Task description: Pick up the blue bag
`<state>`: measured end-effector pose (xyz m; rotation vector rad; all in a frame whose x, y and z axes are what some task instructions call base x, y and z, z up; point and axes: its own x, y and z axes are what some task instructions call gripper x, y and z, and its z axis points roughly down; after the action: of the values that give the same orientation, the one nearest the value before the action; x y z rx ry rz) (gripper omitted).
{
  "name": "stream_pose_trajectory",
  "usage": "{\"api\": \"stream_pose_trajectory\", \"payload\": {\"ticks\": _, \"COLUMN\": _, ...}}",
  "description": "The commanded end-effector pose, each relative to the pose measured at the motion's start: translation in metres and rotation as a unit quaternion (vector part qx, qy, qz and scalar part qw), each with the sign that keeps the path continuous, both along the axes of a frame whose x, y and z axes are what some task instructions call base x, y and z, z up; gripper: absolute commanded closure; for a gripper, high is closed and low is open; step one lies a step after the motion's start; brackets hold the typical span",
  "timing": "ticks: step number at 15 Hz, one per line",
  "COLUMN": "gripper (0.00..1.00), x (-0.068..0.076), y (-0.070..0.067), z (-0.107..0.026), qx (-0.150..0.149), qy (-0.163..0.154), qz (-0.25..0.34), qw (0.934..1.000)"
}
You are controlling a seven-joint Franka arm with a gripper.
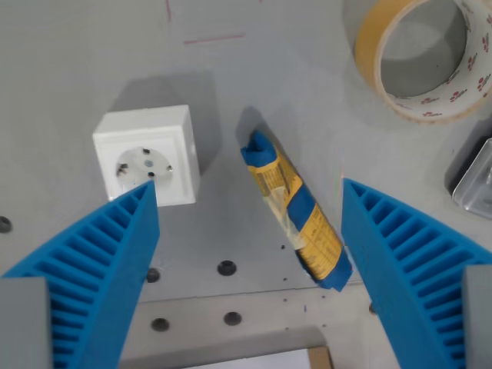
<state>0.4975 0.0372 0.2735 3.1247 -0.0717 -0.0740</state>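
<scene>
Blue and yellow, crinkled, rolled into a narrow tube: small blue bag [295,211] lying slantwise on grey desk [69,69], between the ribbed blue fingers [115,261] of the tool [250,250], nearer the wrist view's right one, perhaps touching. Tool spread wide, gripping nothing. White square wall socket [148,156] beside, tape roll [423,58] beyond.

Looking steeply down from the wrist, just behind the end effector [250,231], onto the grey counter [69,69] at close range. Framing both blue fingers [100,269] at the bottom corners. Showing only this single view, sharing nothing with another.
</scene>
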Motion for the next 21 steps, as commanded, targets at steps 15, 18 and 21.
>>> {"api": "stream_pose_trajectory", "payload": {"ticks": 15, "gripper": 0.00, "x": -0.064, "y": -0.024, "z": -0.072, "qx": -0.023, "qy": -0.070, "qz": 0.229, "qw": 0.9707}}
{"api": "stream_pose_trajectory", "payload": {"ticks": 18, "gripper": 0.00, "x": -0.071, "y": -0.027, "z": -0.083, "qx": -0.025, "qy": -0.064, "qz": 0.249, "qw": 0.9660}}
{"api": "stream_pose_trajectory", "payload": {"ticks": 21, "gripper": 0.00, "x": -0.077, "y": -0.032, "z": -0.096, "qx": -0.025, "qy": -0.062, "qz": 0.263, "qw": 0.9626}}
